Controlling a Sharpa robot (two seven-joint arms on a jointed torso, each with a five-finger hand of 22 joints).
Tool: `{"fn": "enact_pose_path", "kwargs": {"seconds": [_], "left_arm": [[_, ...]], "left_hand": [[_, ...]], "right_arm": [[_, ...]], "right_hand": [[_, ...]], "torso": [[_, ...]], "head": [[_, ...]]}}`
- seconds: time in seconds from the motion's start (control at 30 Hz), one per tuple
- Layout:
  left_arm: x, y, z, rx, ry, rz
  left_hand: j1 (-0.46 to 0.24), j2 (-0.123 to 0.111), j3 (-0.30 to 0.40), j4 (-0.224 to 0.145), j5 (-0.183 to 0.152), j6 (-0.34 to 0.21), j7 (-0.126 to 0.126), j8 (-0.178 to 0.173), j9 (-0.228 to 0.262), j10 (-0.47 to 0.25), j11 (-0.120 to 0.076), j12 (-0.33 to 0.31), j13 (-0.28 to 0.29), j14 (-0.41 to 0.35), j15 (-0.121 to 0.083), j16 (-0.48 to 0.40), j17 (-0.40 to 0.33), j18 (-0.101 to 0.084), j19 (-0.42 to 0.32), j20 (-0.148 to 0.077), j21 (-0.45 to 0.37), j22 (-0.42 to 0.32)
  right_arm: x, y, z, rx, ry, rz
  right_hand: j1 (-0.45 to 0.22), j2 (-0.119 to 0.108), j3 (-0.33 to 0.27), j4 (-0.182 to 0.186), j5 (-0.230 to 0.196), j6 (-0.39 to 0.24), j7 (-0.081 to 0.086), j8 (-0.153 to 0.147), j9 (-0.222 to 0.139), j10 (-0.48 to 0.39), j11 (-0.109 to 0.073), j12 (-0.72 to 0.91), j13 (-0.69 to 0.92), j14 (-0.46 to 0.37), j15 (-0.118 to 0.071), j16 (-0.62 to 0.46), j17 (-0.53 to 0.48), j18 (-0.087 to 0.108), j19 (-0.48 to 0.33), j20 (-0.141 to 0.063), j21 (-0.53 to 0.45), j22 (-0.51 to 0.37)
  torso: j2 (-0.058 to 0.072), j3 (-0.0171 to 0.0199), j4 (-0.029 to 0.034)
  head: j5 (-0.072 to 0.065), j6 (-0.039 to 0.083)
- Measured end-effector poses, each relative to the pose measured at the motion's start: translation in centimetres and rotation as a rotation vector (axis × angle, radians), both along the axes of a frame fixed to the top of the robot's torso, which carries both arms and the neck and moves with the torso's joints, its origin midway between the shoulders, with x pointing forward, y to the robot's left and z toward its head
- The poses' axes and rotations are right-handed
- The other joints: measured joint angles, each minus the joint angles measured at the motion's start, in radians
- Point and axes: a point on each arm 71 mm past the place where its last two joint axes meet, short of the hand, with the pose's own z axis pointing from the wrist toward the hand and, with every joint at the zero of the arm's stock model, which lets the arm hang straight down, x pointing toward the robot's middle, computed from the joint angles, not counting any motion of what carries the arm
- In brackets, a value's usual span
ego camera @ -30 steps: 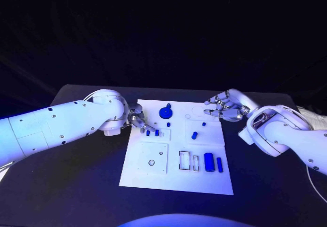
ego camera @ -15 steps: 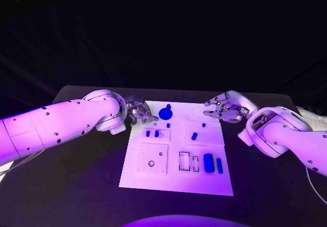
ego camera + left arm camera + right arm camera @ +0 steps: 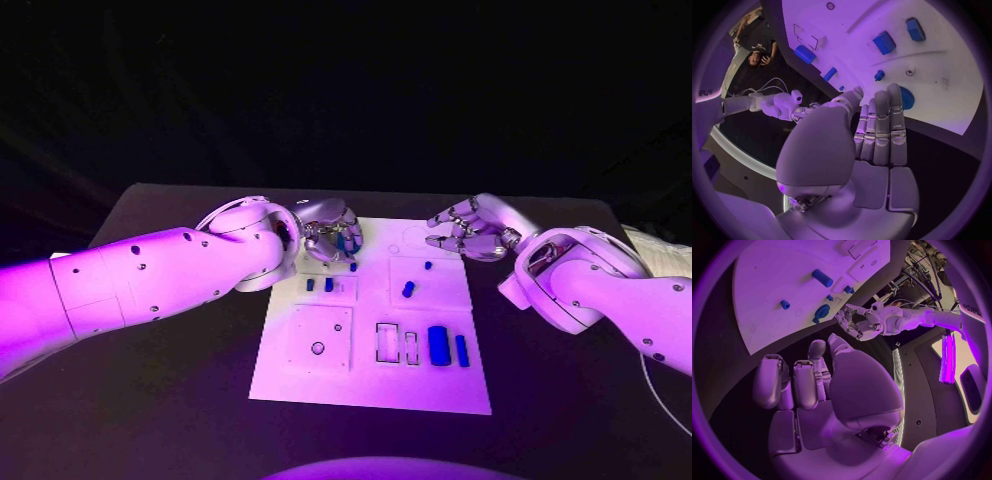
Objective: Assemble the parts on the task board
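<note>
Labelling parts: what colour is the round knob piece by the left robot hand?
Blue; the round knob piece shows best in the left wrist view.

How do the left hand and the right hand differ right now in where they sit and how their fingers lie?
The left hand hovers over the task board, above its round blue part; the right hand sits at the board's far right corner, away from the parts. The left hand's fingers lie straight and together; the right hand's fingers curl inward. Neither visibly holds anything.
</note>
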Motion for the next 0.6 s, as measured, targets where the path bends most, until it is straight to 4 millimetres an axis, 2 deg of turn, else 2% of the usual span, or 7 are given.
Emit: {"fn": "enact_pose_path", "kwargs": {"seconds": [0.07, 0.17, 0.2, 0.3, 0.37, 0.43, 0.6], "left_arm": [[0.1, -0.3, -0.1, 0.019, -0.026, -0.017], [0.3, -0.8, -0.3, 0.051, -0.06, -0.038], [0.3, -0.9, -0.4, 0.061, -0.068, -0.043], [0.4, -1.3, -0.8, 0.093, -0.086, -0.057], [0.5, -1.5, -1.0, 0.111, -0.093, -0.062], [0.6, -1.6, -1.2, 0.129, -0.099, -0.065], [0.7, -1.8, -1.6, 0.165, -0.102, -0.067]], "left_hand": [[-0.007, -0.007, 0.001, -0.006, 0.0, 0.024, -0.003, -0.02, -0.029, 0.012, 0.0, -0.031, -0.036, 0.046, -0.006, 0.04, 0.011, 0.0, 0.035, -0.005, 0.004, 0.0], [-0.013, -0.012, 0.004, -0.009, 0.0, 0.055, -0.005, -0.042, -0.059, 0.038, -0.004, -0.062, -0.074, 0.158, -0.012, 0.224, 0.167, 0.0, 0.1, -0.012, 0.036, 0.017], [-0.018, -0.013, 0.005, -0.01, 0.0, 0.065, -0.005, -0.048, -0.068, 0.049, -0.005, -0.07, -0.084, 0.197, -0.014, 0.302, 0.239, 0.0, 0.133, -0.014, 0.084, 0.055], [-0.035, -0.016, 0.005, -0.01, 0.0, 0.079, -0.008, -0.067, -0.093, 0.077, -0.011, -0.09, -0.109, 0.263, -0.021, 0.484, 0.411, -0.033, 0.229, -0.021, 0.296, 0.23], [-0.037, -0.016, 0.005, -0.01, 0.0, 0.086, -0.009, -0.073, -0.104, 0.081, -0.013, -0.101, -0.121, 0.267, -0.022, 0.54, 0.465, -0.047, 0.258, -0.023, 0.377, 0.299], [-0.042, -0.012, 0.005, -0.01, 0.0, 0.099, -0.007, -0.08, -0.113, 0.09, -0.011, -0.109, -0.13, 0.267, -0.022, 0.572, 0.496, -0.048, 0.275, -0.025, 0.429, 0.345], [-0.041, -0.012, 0.008, -0.014, 0.0, 0.124, -0.007, -0.08, -0.122, 0.101, -0.011, -0.116, -0.141, 0.267, -0.022, 0.598, 0.519, -0.063, 0.286, -0.027, 0.491, 0.4]], "right_arm": [[0.0, 0.0, 0.0, 0.0, 0.0, 0.0], [0.0, 0.0, 0.0, 0.001, 0.001, 0.001], [0.0, 0.1, 0.0, 0.001, 0.001, 0.001], [0.0, 0.1, -0.1, 0.002, 0.001, 0.002], [0.0, 0.1, -0.1, 0.003, 0.001, 0.003], [0.0, 0.2, -0.1, 0.003, 0.001, 0.004], [0.0, 0.2, -0.1, 0.004, 0.001, 0.005]], "right_hand": [[0.0, 0.0, 0.0, 0.0, 0.0, 0.0, 0.0, 0.0, 0.0, 0.0, 0.0, 0.0, 0.0, 0.0, 0.0, 0.0, 0.0, 0.0, 0.0, 0.0, 0.0, 0.0], [0.0, 0.0, 0.0, 0.0, 0.005, 0.0, 0.0, 0.0, 0.0, 0.0, 0.0, 0.0, -0.001, 0.0, 0.0, 0.0, 0.0, 0.0, 0.0, 0.0, 0.0, -0.001], [0.0, 0.0, 0.0, 0.0, 0.005, 0.0, 0.0, 0.0, 0.0, 0.0, 0.0, 0.0, -0.001, 0.0, 0.0, 0.0, 0.0, 0.0, 0.0, 0.0, 0.0, -0.001], [0.0, 0.0, 0.0, 0.0, 0.005, 0.0, 0.0, 0.0, 0.0, 0.0, 0.0, 0.0, -0.001, 0.0, 0.0, 0.0, 0.0, 0.0, 0.0, 0.0, 0.0, -0.001], [0.0, 0.0, 0.0, 0.0, 0.005, 0.0, 0.0, 0.0, 0.0, 0.0, 0.0, 0.0, -0.001, 0.0, 0.0, 0.0, 0.0, 0.0, 0.0, 0.0, 0.0, -0.001], [0.0, 0.0, 0.0, 0.0, 0.005, 0.0, 0.0, 0.0, 0.0, 0.0, 0.0, 0.0, -0.001, 0.0, 0.0, 0.0, 0.0, 0.0, 0.0, 0.0, 0.0, -0.001], [0.0, 0.0, 0.003, 0.003, 0.005, 0.0, 0.0, 0.0, 0.0, 0.0, 0.0, 0.0, -0.001, 0.0, 0.0, 0.0, 0.0, 0.0, 0.0, 0.0, 0.0, -0.001]], "torso": [[0.0, 0.0006, -0.0004], [0.0, 0.0006, -0.0006], [0.0, 0.0006, -0.0004], [0.0, 0.0005, 0.0003], [0.0, 0.0006, 0.0009], [0.0, 0.0005, 0.001], [0.0, 0.0005, 0.0003]], "head": [[0.0, 0.0], [-0.002, 0.001], [-0.003, 0.001], [-0.004, 0.001], [-0.005, 0.001], [-0.005, 0.001], [-0.005, 0.002]]}}
